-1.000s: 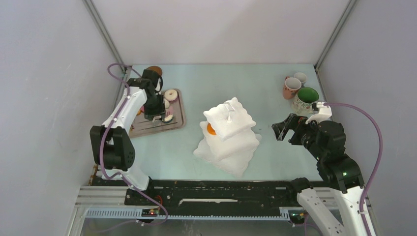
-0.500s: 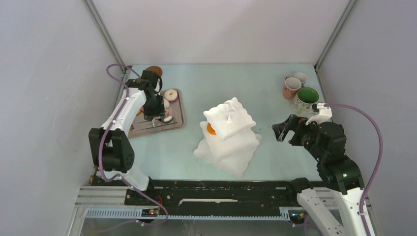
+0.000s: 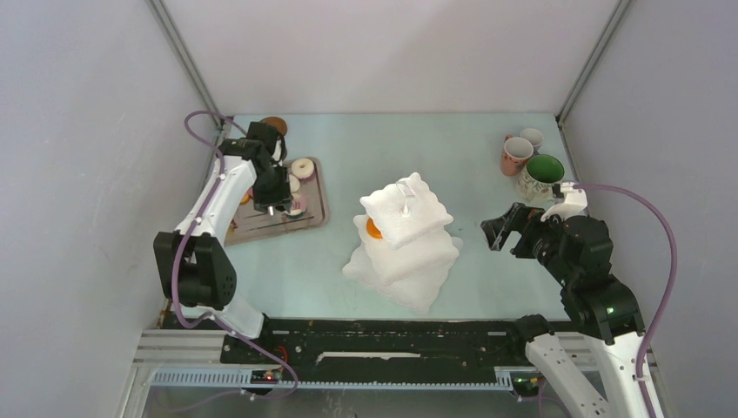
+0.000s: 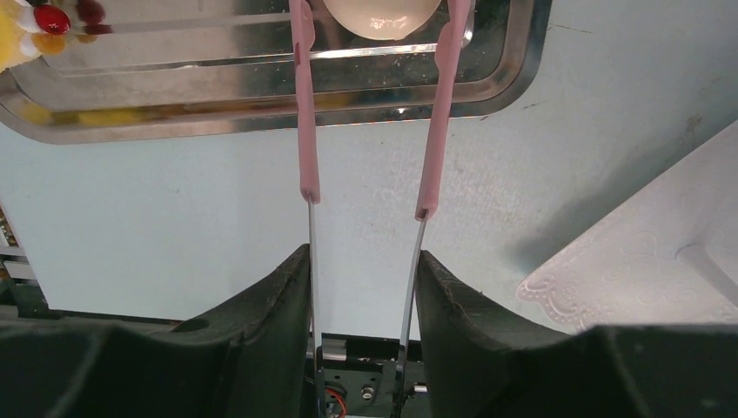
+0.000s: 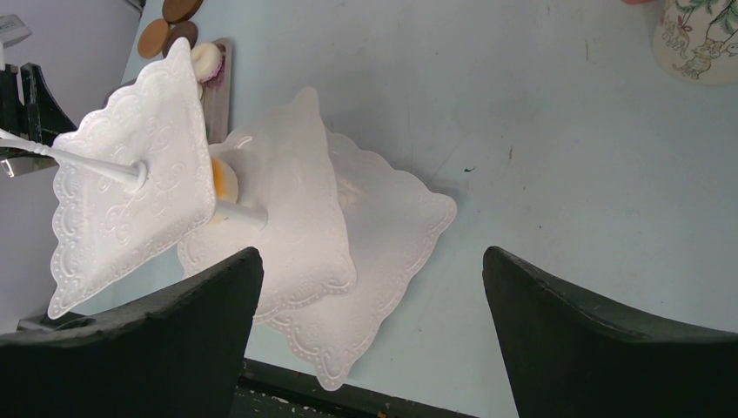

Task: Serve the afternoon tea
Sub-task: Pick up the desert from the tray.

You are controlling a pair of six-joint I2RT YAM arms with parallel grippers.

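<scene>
- Two black fingers [image 4: 261,331] of the left gripper [image 4: 361,292] clamp the pink tongs [image 4: 305,131]. One finger bears on each steel arm, so the jaws stand partly closed on the tool.
- Long axis of the tongs: straight out from the fingers to 12 o'clock in the left wrist view.
- At that 12 o'clock end a pale round pastry [image 4: 380,10] lies between the two pink tips, over the grey metal tray [image 4: 261,96]. The frame edge cuts off the tips, so it cannot be told whether they pinch the pastry.
- A yellow cake [image 4: 10,43] topped with a red cherry sits on the tray at 9 o'clock of the tips.
- Left arm pose, top view: the forearm runs up the left edge of the table and the wrist bends down over the tray.
- The white three-tier stand [image 3: 405,239] lies at 3 o'clock of the tray, well apart from it, with an orange biscuit [image 3: 374,229] on its middle tier. Judged from this, the coming move is a carry toward 3 o'clock, and the left arm is the nearer one.
- The right gripper [image 3: 500,228] hangs at 3 o'clock of the stand, fingers spread wide and holding nothing.
- Three mugs, pink [image 3: 515,155], small pale [image 3: 532,138] and green-inside [image 3: 541,174], stand at 1 o'clock of the right gripper.
- Brown coasters [image 3: 274,124] lie at 12 o'clock of the tray.
</scene>
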